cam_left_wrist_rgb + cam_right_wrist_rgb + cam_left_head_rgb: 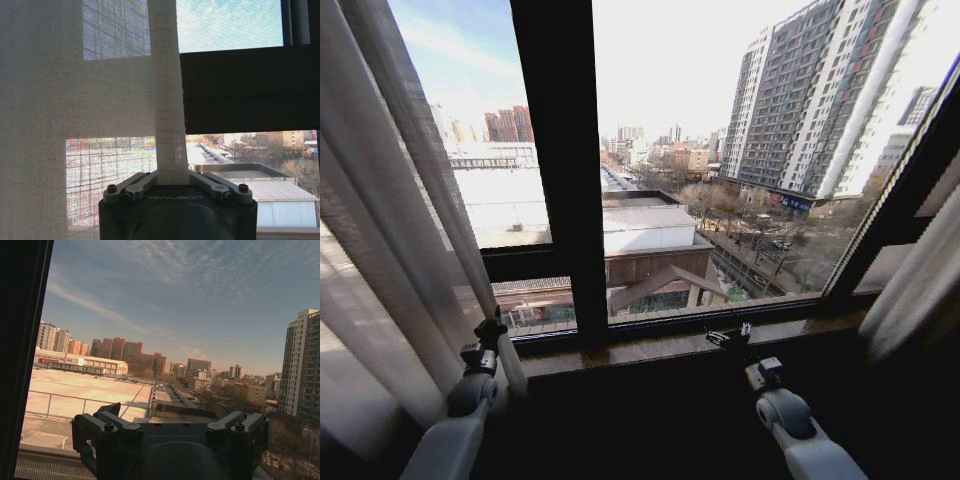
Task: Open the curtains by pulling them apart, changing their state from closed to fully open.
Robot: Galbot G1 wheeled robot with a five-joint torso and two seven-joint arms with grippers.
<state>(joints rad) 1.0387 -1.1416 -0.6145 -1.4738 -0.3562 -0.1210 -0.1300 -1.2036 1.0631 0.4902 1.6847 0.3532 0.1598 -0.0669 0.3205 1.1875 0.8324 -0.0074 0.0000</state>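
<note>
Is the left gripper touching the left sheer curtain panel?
Touching. The left wrist view shows a fold of the left curtain panel running down between the fingers of the left gripper, which are closed on it.

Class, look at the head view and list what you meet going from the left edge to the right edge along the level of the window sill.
Left sheer curtain → left tool, closed on that curtain's edge → dark window post → right tool, open at the sill → right curtain.
</note>
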